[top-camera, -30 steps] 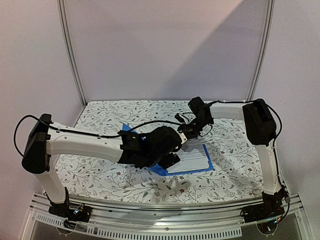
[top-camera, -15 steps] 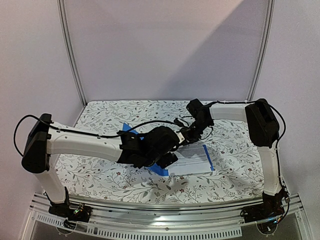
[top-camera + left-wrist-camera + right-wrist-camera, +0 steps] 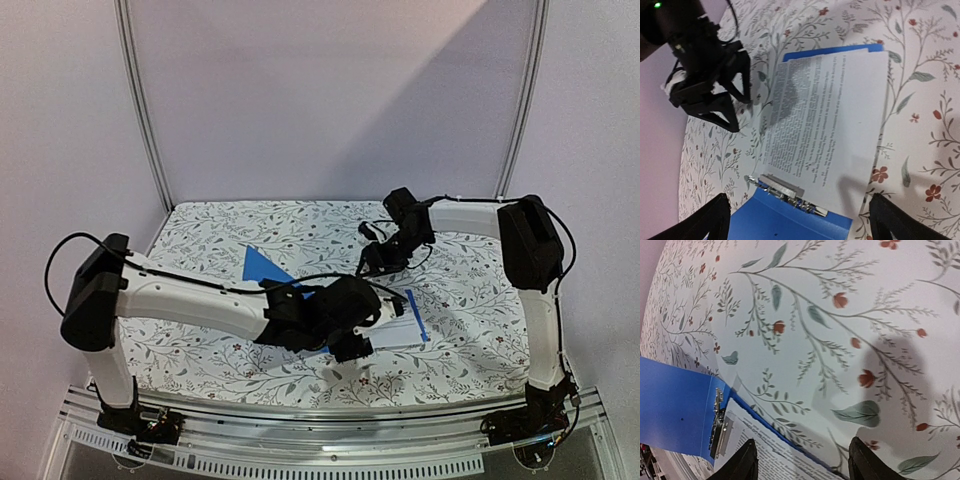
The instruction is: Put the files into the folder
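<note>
Left wrist cam: files [image 3: 830,125] lie on open folder [image 3: 770,221] w/ cover not yet shut; left gripper [image 3: 800,218] & right gripper [image 3: 803,460] both agape, empty.

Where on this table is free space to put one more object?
Free: the far left corner behind the folder, and the cloth right of the files. Crowded: the middle, around the left gripper and right gripper.
</note>
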Controlling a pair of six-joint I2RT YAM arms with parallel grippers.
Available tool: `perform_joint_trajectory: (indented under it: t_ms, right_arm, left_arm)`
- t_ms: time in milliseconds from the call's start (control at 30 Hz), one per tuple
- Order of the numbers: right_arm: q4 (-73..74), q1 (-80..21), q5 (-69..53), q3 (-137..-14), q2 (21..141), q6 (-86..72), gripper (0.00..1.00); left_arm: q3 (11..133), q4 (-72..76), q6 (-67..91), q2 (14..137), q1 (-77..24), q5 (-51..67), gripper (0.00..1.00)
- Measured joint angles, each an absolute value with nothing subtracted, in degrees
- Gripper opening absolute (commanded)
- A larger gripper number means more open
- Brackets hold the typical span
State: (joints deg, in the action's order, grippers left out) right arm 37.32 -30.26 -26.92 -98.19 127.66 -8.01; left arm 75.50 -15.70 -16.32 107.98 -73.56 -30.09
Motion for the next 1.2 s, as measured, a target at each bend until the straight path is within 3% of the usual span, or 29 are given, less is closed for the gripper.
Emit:
perform_joint_trajectory:
  t_ms: [267,500,1200]
  right_arm:
    - [32.7,-23.8,-31.0,-97.1,127.6,-10.3,0.59]
    - [29.0,-24.9,-35.8,-97.1,129.8,-12.5,0.58]
    - [32.7,-28.2,-35.2,-98.0,131.8,-6.7,0.55]
  left_arm:
    - [80.3,-15.7,-22.6,117.5,-74.4,-27.6,0.98]
    - [84.4,-15.7,-25.5,123.3,-74.4,-27.3,0.97]
    - [88.2,-14.1,-26.0,126.8,-71.9,-27.4,0.97]
